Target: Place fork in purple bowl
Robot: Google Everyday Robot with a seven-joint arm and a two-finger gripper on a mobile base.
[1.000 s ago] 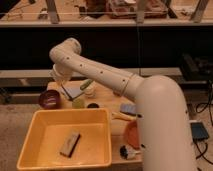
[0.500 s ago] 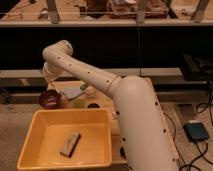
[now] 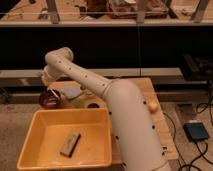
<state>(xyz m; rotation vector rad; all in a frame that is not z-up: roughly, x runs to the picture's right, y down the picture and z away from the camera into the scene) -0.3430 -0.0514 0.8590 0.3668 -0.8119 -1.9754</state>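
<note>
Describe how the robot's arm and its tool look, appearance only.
The arm is a smooth, glossy cream-white tube built of thick rounded segments, widening toward the near end, with rows of small dark dots along its side and a bulbous rounded elbow joint. No loose cables show. The tool is the same pale colour, above the purple bowl; its details are unclear.
</note>
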